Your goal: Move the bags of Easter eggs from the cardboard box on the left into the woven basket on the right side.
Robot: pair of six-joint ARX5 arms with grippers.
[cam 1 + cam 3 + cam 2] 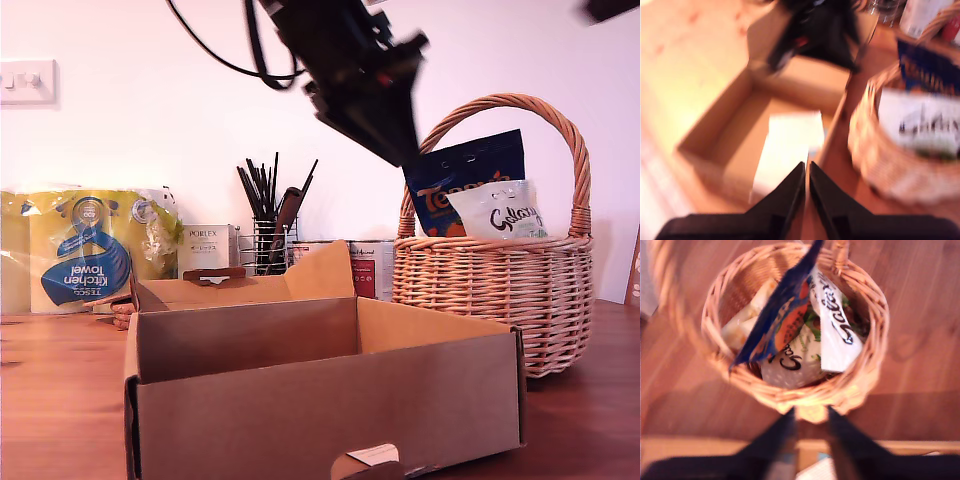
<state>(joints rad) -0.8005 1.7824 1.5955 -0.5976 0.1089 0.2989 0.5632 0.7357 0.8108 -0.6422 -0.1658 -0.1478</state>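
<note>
First tool: my first gripper (810, 412) hangs above the woven basket (480, 285) in the upper middle of the exterior view; its fingers stand a little apart with nothing between them, so I judge it empty.
Second tool: my second gripper (806, 172) looks down over the seam between box and basket; its fingers are almost closed, a thin gap only, holding nothing. Only a dark blur at the exterior view's upper right corner may be its arm.
Blue bag: the dark blue Terry's bag (462, 180) stands on edge in the basket, leaning against the handle side, its top above the rim; it is tilted because it rests on the pouches below it.
Galaxy bags: one white-green Galaxy bag (497, 210) leans in front of the blue one; the first wrist view shows another white pouch (790, 362) flat beneath them, and something pale at the far wall that I cannot name.
Cardboard box: the cardboard box (320, 400) sits in the lower middle of the exterior view, just beside the basket on the wooden surface (60, 400). The second wrist view shows a pale rectangle on its floor (787, 150), too blurred to identify.
Progress: most pouches look delivered; whether one remains in the box is unclear.
Background: kitchen towel pack (85, 250) at middle left of the exterior view, untouched.
</note>
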